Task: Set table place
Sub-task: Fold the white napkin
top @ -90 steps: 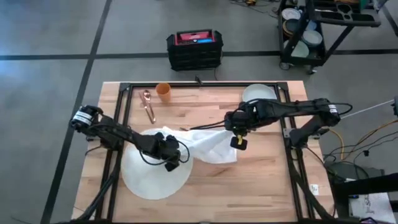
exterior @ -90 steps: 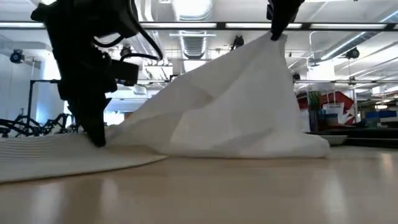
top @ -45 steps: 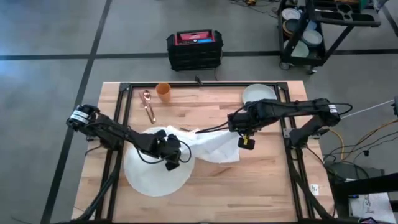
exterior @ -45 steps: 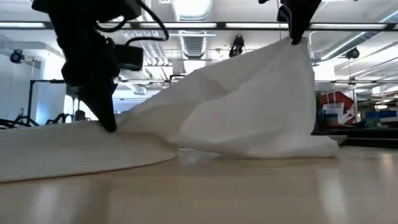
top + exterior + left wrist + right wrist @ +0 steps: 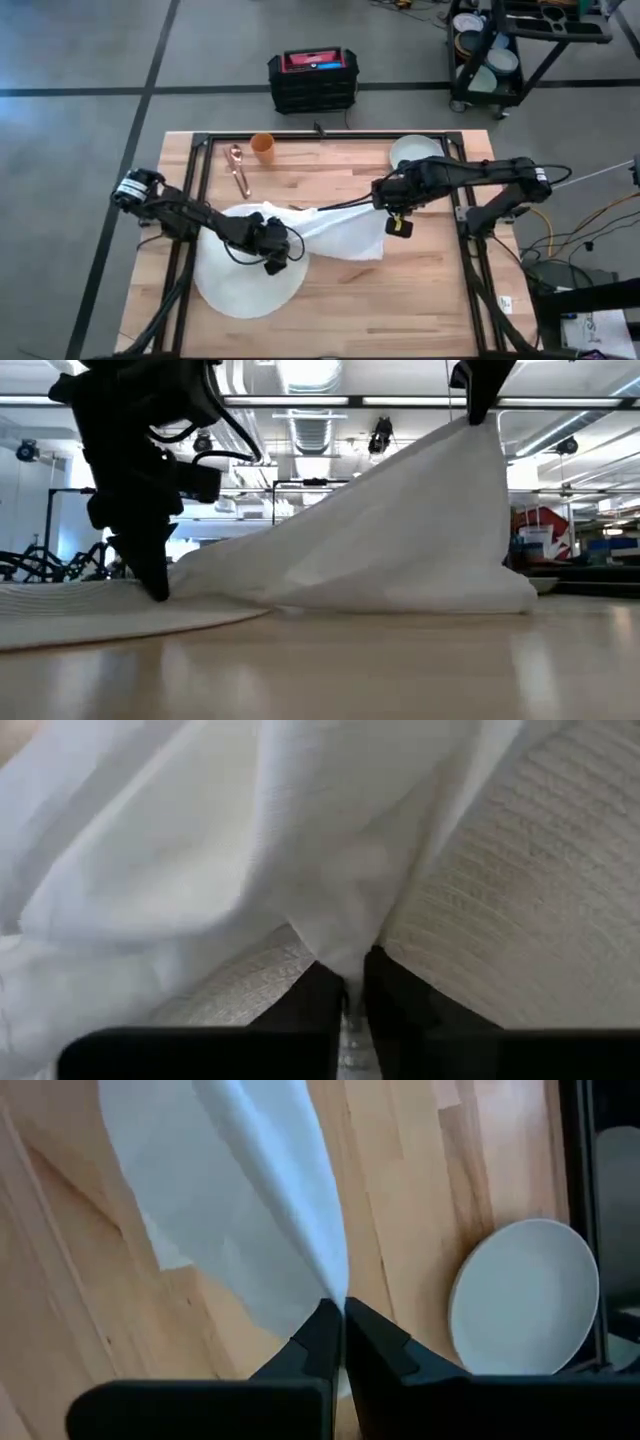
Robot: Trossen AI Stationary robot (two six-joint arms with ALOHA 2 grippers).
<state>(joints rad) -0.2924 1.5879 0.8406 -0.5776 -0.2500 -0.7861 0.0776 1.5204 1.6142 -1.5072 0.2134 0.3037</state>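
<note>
Best done by keeping both hands, left hand (image 5: 272,252) and right hand (image 5: 393,207), pinched on the white cloth (image 5: 335,232), stretched taut, then lowered flat beside the mat (image 5: 240,290) toward the table's (image 5: 420,300) middle.

My table (image 5: 330,290) is planked light wood, smooth with a soft sheen in the low view, framed by a matt black metal rail (image 5: 320,136). The mat (image 5: 530,890) looks woven, with fine ribbed rows and a matt finish. The cloth (image 5: 400,530) at 3 o'clock of it is thin, soft white fabric, creased and slightly translucent. At 1 o'clock on my table the plate (image 5: 525,1295) is smooth and matt. The spoon (image 5: 238,168) at 11 o'clock reads as shiny copper-toned metal.
</note>
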